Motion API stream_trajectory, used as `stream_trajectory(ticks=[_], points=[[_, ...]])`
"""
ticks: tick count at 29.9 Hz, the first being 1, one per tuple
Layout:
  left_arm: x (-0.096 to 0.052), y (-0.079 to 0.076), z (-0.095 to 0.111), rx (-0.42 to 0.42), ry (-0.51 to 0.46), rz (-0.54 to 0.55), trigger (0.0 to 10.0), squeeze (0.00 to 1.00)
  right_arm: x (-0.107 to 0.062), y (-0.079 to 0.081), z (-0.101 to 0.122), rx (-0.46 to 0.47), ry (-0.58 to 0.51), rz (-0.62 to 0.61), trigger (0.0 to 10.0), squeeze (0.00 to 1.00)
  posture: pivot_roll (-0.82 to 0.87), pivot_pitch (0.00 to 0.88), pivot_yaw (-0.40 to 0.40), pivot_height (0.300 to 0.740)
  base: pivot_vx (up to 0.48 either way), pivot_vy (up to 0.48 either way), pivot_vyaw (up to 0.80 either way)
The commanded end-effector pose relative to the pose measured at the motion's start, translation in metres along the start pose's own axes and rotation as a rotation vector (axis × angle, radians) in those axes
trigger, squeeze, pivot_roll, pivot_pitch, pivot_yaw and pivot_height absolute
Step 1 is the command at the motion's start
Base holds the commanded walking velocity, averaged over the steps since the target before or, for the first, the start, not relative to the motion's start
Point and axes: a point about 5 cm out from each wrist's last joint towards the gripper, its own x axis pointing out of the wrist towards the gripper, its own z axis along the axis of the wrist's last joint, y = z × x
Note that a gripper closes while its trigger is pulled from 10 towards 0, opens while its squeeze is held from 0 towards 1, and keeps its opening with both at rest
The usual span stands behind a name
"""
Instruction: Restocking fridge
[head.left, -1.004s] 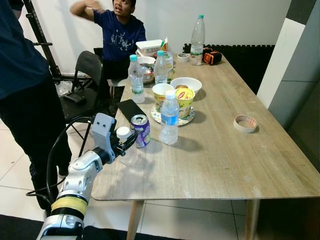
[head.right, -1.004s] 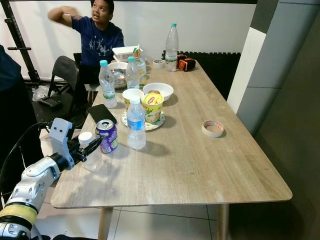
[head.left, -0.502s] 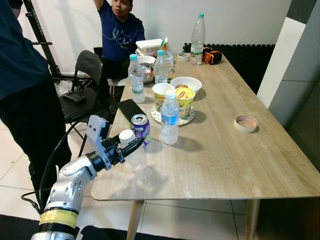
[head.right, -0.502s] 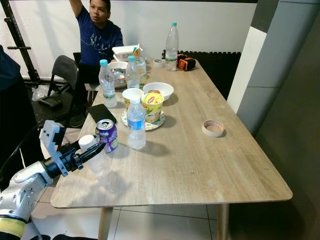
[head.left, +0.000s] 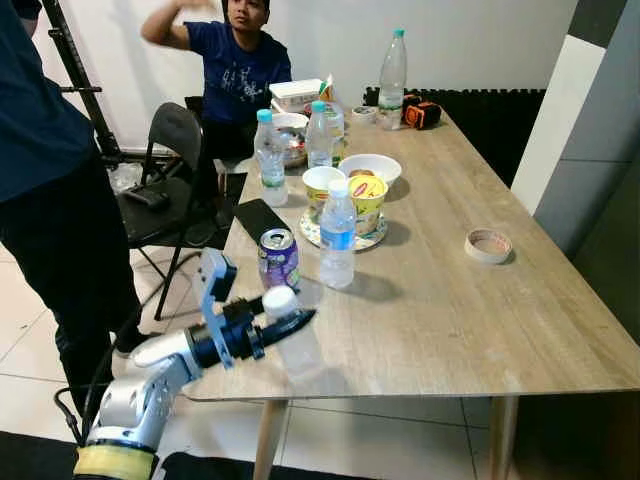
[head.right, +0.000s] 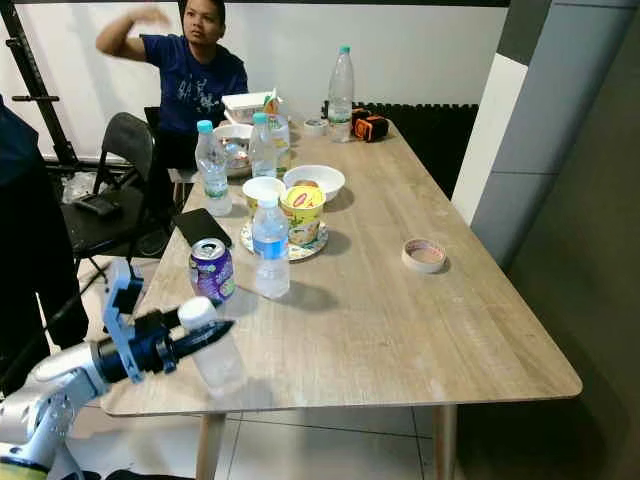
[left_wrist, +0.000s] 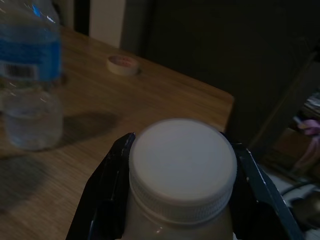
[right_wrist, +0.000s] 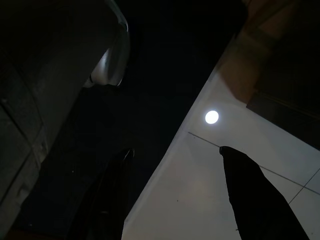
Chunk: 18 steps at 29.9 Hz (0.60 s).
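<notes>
My left gripper (head.left: 296, 320) is shut on the neck of a clear bottle (head.left: 296, 345) with a white cap (left_wrist: 182, 162). It holds the bottle slightly tilted over the table's front left part. In the left wrist view the black fingers (left_wrist: 106, 192) press just under the cap on both sides. Behind the bottle stand a purple can (head.left: 278, 258) and a blue-labelled water bottle (head.left: 338, 235). My right gripper (right_wrist: 180, 200) hangs over pale floor in a dark view, its fingers apart with nothing between them.
Farther back on the wooden table (head.left: 450, 320) are cups on a plate (head.left: 350, 195), a white bowl (head.left: 370, 168), more bottles (head.left: 268, 158), a black phone (head.left: 260, 218) and a tape roll (head.left: 488, 245). A person (head.left: 238, 70) sits at the far end; another stands at left by a chair (head.left: 170, 150).
My left arm has dropped and carried the white-capped bottle away from the can, nearer the table's front edge and to the right. The seated person moved an arm.
</notes>
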Motion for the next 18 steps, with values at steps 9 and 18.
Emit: stream_trajectory(ticks=[9, 18], points=[[-0.008, 0.010, 0.009, -0.011, -0.075, 0.078, 10.0, 0.00, 0.000, 0.002, -0.001, -0.001, 0.002, -0.001, 10.0, 0.00, -0.07, 0.003, 0.017, 0.740, 0.000, 0.000, 0.00], [-0.011, 0.045, 0.016, 0.193, 0.002, 0.420, 10.0, 0.00, 0.001, 0.005, -0.003, -0.001, 0.003, 0.004, 10.0, 0.00, -0.07, 0.008, 0.021, 0.740, 0.000, 0.000, 0.00]])
